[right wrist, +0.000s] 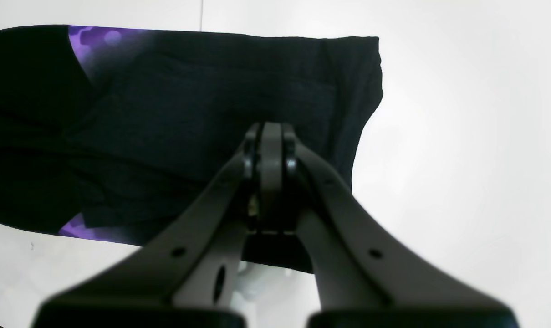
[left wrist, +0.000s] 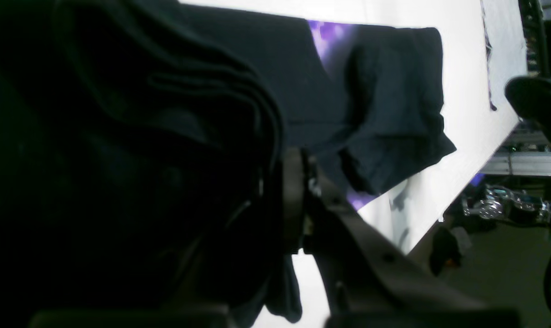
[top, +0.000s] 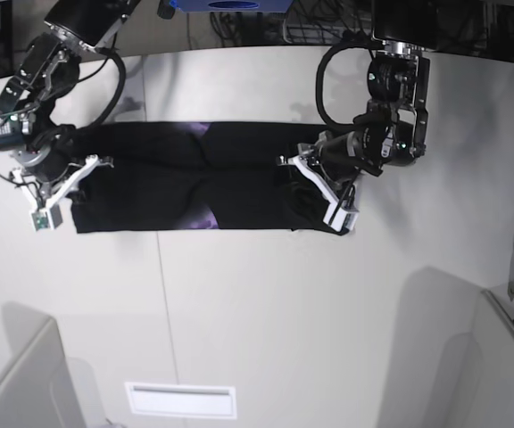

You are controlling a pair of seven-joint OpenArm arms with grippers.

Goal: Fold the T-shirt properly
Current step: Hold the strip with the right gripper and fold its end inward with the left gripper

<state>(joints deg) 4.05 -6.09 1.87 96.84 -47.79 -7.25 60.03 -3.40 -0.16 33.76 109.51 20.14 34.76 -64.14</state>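
The black T-shirt (top: 177, 178) lies folded into a long band across the white table (top: 284, 312), with small patches of purple print (top: 205, 218) showing at its folds. My left gripper (top: 328, 196) is at the band's right end. In the left wrist view it (left wrist: 280, 196) is shut on a bunched, raised wad of the T-shirt (left wrist: 385, 100) that hides one finger. My right gripper (top: 56, 192) is at the band's left end. In the right wrist view it (right wrist: 266, 136) has its fingers pressed together over the T-shirt (right wrist: 175, 114).
Grey bin corners stand at the front left (top: 25, 383) and front right (top: 498, 357). A white label (top: 181, 399) lies near the front edge. Cables and equipment (top: 239, 22) crowd the back. The left wrist view shows the table edge (left wrist: 462, 191) with gear beyond it.
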